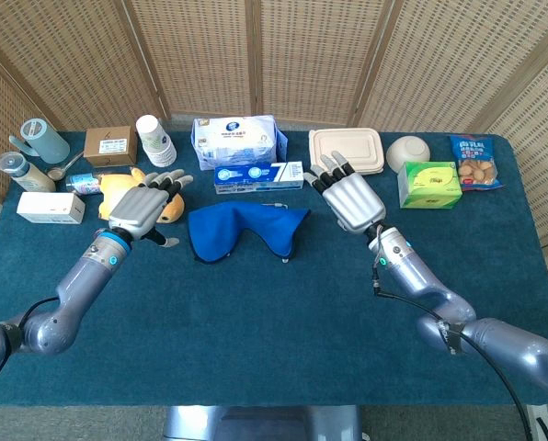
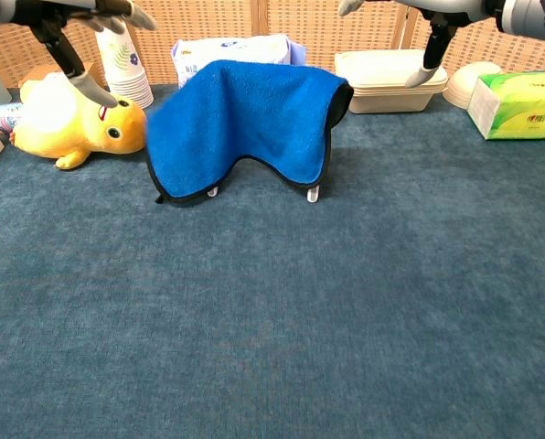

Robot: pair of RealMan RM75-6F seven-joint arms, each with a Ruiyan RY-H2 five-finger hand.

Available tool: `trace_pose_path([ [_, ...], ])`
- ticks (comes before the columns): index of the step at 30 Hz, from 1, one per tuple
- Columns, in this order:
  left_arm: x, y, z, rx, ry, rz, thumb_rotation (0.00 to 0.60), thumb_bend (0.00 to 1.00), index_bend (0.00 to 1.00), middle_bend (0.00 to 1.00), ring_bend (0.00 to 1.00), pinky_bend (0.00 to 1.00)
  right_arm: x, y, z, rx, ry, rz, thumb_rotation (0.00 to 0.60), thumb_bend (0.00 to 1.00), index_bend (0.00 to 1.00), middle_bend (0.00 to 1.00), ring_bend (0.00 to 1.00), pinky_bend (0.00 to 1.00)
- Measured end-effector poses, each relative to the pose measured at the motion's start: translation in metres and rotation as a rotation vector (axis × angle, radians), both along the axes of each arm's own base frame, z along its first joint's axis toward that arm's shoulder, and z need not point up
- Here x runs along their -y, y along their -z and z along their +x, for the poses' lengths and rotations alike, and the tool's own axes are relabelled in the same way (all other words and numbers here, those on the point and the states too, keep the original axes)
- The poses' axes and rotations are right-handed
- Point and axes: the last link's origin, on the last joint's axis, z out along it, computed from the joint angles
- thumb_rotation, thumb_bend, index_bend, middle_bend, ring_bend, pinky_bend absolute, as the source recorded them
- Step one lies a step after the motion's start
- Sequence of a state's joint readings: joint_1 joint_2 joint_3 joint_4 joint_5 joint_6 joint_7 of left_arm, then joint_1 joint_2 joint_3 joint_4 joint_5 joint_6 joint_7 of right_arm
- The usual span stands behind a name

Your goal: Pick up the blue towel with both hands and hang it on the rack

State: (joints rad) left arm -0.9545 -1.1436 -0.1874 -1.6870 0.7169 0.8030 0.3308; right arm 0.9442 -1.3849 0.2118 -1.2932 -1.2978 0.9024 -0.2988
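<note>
1. Blue towel is draped over the rack at mid-counter; only the rack's feet show below its hem.
2. Left hand: fingers spread, holding nothing, left of the towel, above the yellow duck toy.
3. Right hand: fingers spread, empty, right of the towel, near the lunch box.

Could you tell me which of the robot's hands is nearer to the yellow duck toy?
Left. The left hand hovers right over the yellow duck toy, while the right hand is far across, beyond the blue towel.
</note>
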Motion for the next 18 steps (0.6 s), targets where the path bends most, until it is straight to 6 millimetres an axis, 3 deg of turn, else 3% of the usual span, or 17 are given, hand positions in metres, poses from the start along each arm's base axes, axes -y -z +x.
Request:
trace_pose_path([
  [11, 0.02, -0.025, -0.02, 0.052, 0.026, 0.17, 0.6, 0.05, 0.0, 0.0, 0.0, 0.0, -0.009, -0.01, -0.004, 0.053, 0.012, -0.018, 0.6, 0.04, 0.13, 0.14, 0.0, 0.0],
  [18, 0.056, -0.046, -0.038, 0.104, 0.044, 0.268, 0.6, 0.05, 0.0, 0.0, 0.0, 0.0, -0.019, -0.027, -0.016, 0.132, 0.038, -0.052, 0.6, 0.09, 0.14, 0.13, 0.0, 0.0],
])
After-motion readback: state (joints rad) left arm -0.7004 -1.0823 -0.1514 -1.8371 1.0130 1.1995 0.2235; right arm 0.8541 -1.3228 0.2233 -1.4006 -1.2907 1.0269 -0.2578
